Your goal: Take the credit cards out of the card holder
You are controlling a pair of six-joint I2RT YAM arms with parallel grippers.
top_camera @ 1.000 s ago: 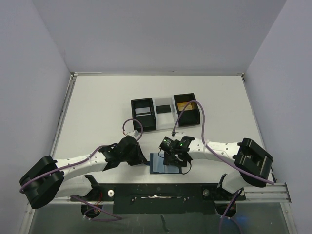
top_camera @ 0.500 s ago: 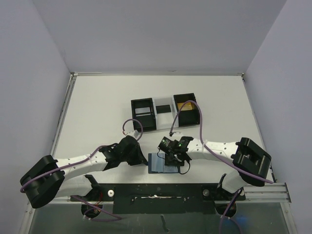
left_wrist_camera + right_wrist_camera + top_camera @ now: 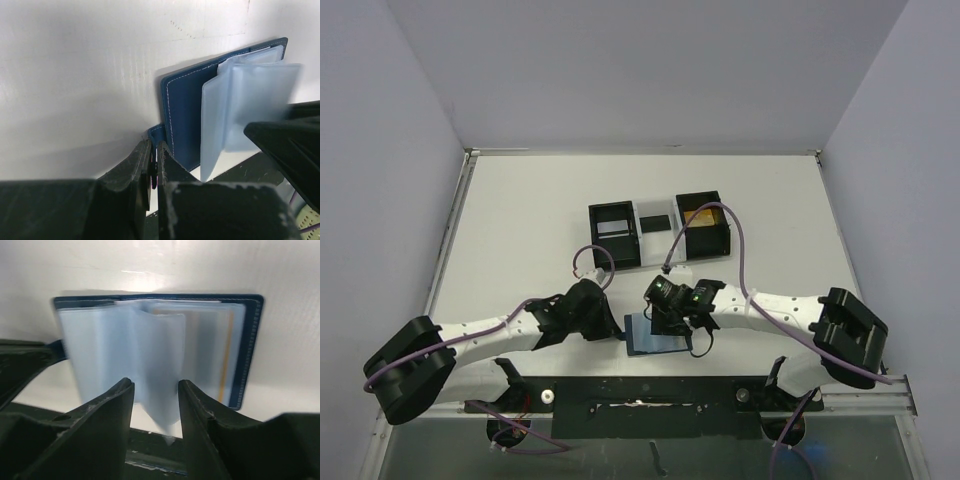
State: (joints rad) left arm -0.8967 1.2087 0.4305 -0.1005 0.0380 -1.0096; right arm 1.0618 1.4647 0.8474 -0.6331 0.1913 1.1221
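The card holder (image 3: 654,337) lies open on the white table (image 3: 520,230), near its near edge, between the two grippers. It is a navy bifold, and a fan of clear plastic sleeves (image 3: 240,110) stands up from its spine.

The left gripper (image 3: 617,326) comes in from the left at the holder's left edge. In the left wrist view its fingers (image 3: 137,170) are pressed together, with a small navy tab of the holder's edge caught between them. This pins the holder down.

The right gripper (image 3: 670,318) hangs over the holder from the right. In the right wrist view its fingers (image 3: 110,410) stand a narrow way apart, astride one bowed sleeve leaf (image 3: 157,355) that rises into the gap. The leaf fills the gap from side to side. It is not squeezed flat, and I cannot tell whether the pads press on it.

Through the sleeves on the right half of the holder (image 3: 252,340), a pale card (image 3: 220,350) with a gold-orange edge stripe shows, tucked in its pocket. The other sleeves are blurred and I cannot make out what they hold.

Farther back on the table sit two black boxes (image 3: 615,235) joined by a clear section (image 3: 656,223), well apart from the holder. A gold-tan thing (image 3: 697,215) lies inside the right-hand box, and a dark flat piece lies in the clear middle.
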